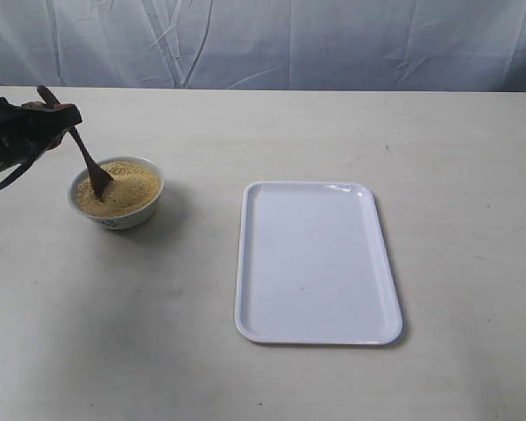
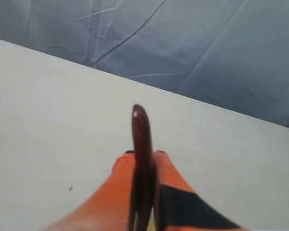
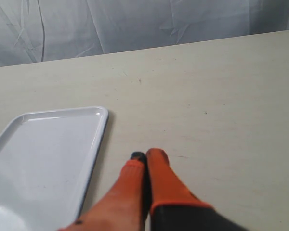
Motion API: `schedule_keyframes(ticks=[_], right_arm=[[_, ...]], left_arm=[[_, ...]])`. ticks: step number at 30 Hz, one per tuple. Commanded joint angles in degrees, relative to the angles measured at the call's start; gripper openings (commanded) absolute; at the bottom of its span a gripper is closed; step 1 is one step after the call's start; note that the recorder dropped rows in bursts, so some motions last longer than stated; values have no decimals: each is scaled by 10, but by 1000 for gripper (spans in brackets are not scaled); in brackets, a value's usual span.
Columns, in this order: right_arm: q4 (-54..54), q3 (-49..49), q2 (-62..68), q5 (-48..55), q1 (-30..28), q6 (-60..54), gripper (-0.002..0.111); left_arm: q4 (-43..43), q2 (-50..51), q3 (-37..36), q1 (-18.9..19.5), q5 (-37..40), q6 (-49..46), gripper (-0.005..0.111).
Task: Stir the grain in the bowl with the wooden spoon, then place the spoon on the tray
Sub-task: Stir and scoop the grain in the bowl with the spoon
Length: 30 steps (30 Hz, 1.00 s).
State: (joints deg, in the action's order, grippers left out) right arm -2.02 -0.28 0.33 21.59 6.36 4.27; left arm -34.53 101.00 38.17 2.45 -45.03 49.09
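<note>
A small white bowl (image 1: 116,213) heaped with yellow-tan grain (image 1: 123,188) stands at the table's left. The dark wooden spoon (image 1: 86,158) leans in it, its oval end dug into the grain. My left gripper (image 1: 57,114) is shut on the spoon's handle above and left of the bowl. In the left wrist view the handle (image 2: 141,144) stands up between the orange fingers (image 2: 168,168). The white tray (image 1: 316,260) lies right of centre with nothing on it. In the right wrist view my right gripper (image 3: 145,156) is shut on nothing, just beside the tray's rim (image 3: 97,144). It is out of the exterior view.
A wrinkled grey-blue cloth backdrop (image 1: 280,39) hangs behind the far edge of the pale table (image 1: 272,123).
</note>
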Motion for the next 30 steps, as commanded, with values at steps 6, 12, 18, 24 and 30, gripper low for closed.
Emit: schedule_keyframes(ticks=[6,12,18,24,30], right_arm=[[0,3,-3,-8,-3,-2,2],[0,3,-3,-8,-3,-2,2],[0,3,-3,-8,-3,-2,2],[0,3,-3,-8,-3,-2,2],[0,3,-3,-8,-3,-2,2]], left_arm=[[-1,-18,1,-3,-30,29,0],[-4,-47,1,-3,-30,29,0],[-22,-57,1,-18,-30,27,0],[43,-29,1,-61,42,-69,0],[111,-23,1,-61,54,-156,0]])
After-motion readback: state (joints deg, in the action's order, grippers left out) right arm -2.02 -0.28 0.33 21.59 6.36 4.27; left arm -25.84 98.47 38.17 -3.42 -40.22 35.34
